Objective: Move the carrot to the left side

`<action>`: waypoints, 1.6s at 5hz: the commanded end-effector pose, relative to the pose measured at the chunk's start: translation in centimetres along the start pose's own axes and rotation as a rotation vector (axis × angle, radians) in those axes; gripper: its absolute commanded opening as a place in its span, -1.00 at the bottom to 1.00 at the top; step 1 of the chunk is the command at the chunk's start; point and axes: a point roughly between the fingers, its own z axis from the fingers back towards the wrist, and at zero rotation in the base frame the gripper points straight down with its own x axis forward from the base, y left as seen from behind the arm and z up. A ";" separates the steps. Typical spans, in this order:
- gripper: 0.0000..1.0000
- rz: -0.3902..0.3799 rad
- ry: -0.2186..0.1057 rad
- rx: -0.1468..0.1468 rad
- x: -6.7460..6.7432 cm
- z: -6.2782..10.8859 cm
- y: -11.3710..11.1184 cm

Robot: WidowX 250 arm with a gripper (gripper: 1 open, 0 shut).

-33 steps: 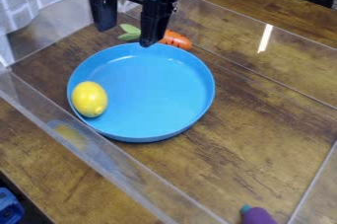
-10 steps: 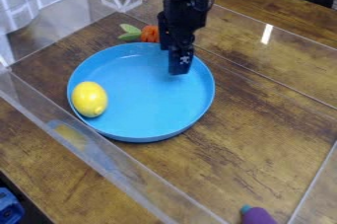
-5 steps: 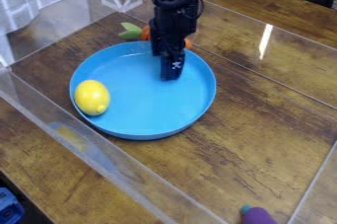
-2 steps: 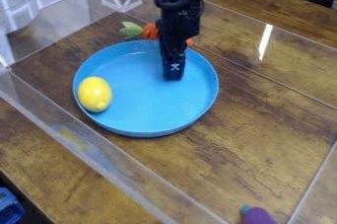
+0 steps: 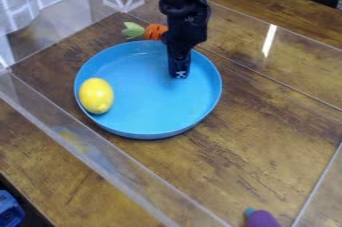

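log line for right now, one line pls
gripper over blue plate | carrot partly hidden, not gripped | lemon on plate

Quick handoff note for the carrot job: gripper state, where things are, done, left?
Black two-finger gripper: over the inside of the round blue plate; it doesn't have hold of the carrot.
Small orange toy carrot with green leafy top: just beyond the plate's far rim, partly hidden behind the gripper.
Yellow toy lemon: on the plate, at its left side in the view.
Done: nothing yet, gripper is not at the carrot.
Left: grip the carrot, then move it to the left side.
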 end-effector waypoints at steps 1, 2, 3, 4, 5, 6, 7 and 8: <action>-1.00 -0.046 -0.009 0.011 0.1 1.0 0.7; -1.00 -0.089 -0.017 0.016 0.2 1.8 1.3; -1.00 -0.053 -0.006 0.029 0.1 3.8 1.4; -1.00 -0.017 0.004 0.041 -0.1 5.8 1.4; -1.00 0.013 0.019 0.079 -0.7 7.7 1.9; -1.00 0.044 0.040 0.101 -1.8 8.9 2.0; -1.00 0.081 0.056 0.123 -3.1 10.3 2.1; 1.00 -0.011 0.026 0.120 -3.4 9.0 2.9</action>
